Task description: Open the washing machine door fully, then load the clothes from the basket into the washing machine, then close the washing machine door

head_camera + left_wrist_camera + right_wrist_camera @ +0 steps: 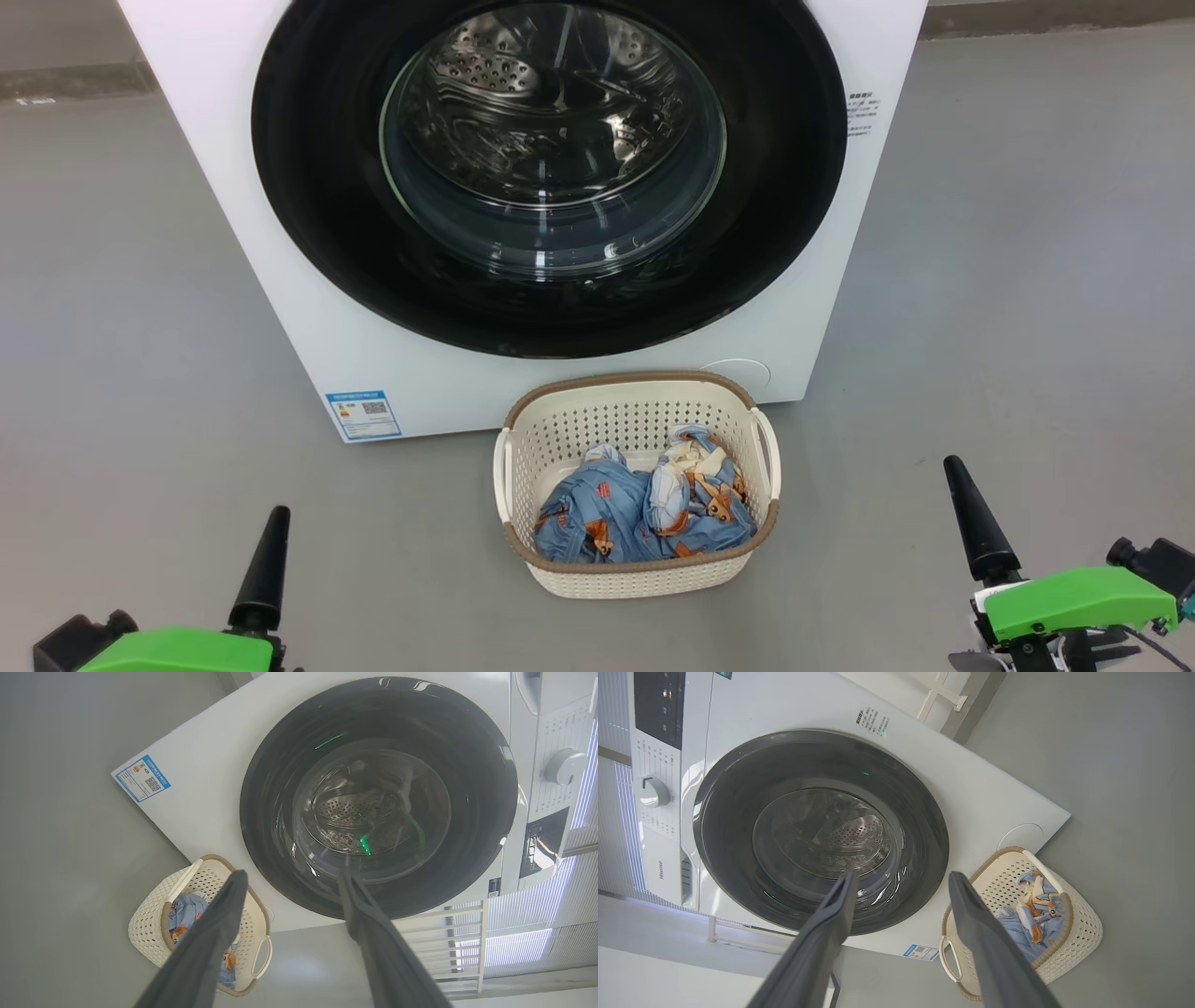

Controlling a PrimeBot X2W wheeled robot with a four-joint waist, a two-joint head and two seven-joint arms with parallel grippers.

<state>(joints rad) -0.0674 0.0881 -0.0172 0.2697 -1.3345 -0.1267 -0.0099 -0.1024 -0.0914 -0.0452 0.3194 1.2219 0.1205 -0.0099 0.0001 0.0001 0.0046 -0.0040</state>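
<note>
Facing you, door [551, 313] shut on washer [299, 327], its top edge cut off | basket [611, 420] just before washer, clothes [644, 518] inside | you have bare floor [140, 373] both sides | left gripper [293, 877], right gripper [902, 877]: jaws wide, empty

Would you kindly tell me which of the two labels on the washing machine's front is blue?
The energy label at the lower left corner; the text label at the upper right is only dark print on white.
</note>
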